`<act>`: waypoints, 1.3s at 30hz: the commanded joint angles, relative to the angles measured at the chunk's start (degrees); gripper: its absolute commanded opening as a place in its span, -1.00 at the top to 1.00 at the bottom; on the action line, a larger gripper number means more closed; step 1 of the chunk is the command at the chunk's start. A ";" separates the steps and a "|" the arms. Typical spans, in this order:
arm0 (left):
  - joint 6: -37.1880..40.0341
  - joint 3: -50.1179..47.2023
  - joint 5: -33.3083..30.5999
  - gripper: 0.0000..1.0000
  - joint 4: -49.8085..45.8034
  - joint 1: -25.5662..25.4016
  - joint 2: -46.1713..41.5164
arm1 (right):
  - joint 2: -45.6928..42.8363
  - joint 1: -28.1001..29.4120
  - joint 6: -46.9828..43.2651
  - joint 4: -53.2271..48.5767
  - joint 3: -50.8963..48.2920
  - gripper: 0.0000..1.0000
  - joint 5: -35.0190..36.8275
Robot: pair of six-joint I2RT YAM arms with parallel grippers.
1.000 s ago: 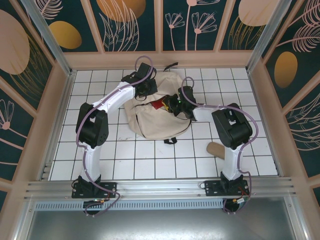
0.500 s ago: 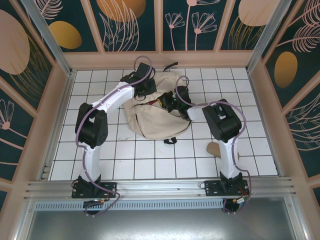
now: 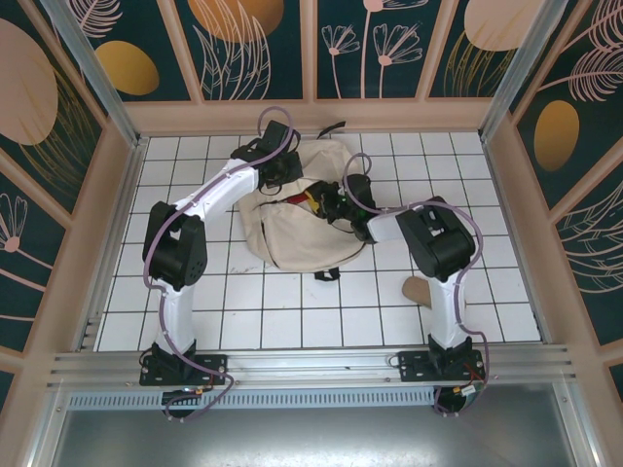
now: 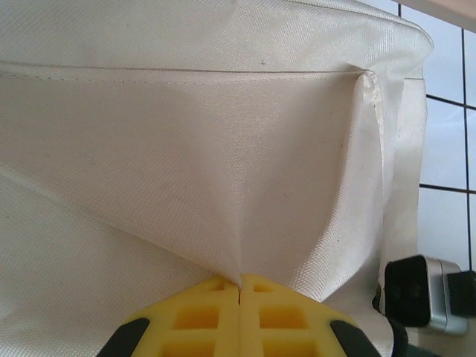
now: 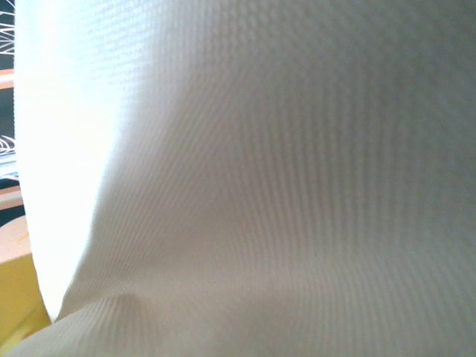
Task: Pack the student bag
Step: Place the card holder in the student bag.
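Observation:
The student bag (image 3: 292, 233), a beige fabric backpack, lies in the middle of the tiled table, its opening facing up and right. My left gripper (image 3: 280, 173) is at the bag's far left edge. In the left wrist view its yellow fingers (image 4: 201, 316) are pressed together on a raised fold of the bag's cloth (image 4: 223, 186). My right gripper (image 3: 331, 203) is at the bag's opening, beside something red inside. Beige cloth (image 5: 282, 186) lies close over the right wrist view, hiding the jaws apart from a yellow edge.
A tan, cardboard-coloured object (image 3: 420, 289) lies on the tiles beside the right arm's lower link. Black straps stick out at the bag's near edge (image 3: 328, 274) and far edge (image 3: 334, 127). A black and silver part (image 4: 420, 290) sits by the bag's edge. Wooden walls ring the table.
My right gripper has moved left and further into the bag's opening, with its elbow folding in. The left gripper has kept its pinch on the cloth in the same place.

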 commanded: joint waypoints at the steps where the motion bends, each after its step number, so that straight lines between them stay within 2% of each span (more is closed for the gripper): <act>1: 0.72 -0.23 1.22 1.00 1.18 -0.33 -2.22 | -4.35 0.70 -0.24 -2.86 -1.58 0.32 1.42; 10: 0.55 -0.48 1.56 1.00 1.35 -0.30 -2.33 | -2.18 0.60 -0.30 -12.57 2.18 0.45 2.78; 19: 0.67 -0.87 1.56 1.00 1.61 -0.31 -2.58 | -5.15 0.52 -1.92 -17.77 2.68 0.10 -0.69; 23: 0.79 -1.22 1.48 1.00 1.69 -0.32 -2.66 | -7.97 0.43 -4.05 -24.28 2.37 0.09 -0.02; 26: 0.78 -1.58 1.52 1.00 1.96 -0.32 -2.72 | -8.91 0.35 -3.91 -23.51 1.24 0.14 0.71; 31: 0.55 -1.71 1.83 1.00 2.22 -0.32 -2.52 | -6.07 0.05 -4.18 -24.52 4.56 0.42 0.62; 39: 0.54 -1.85 2.13 1.00 2.40 -0.29 -2.67 | -2.10 -0.10 -4.56 -24.69 7.34 0.62 1.01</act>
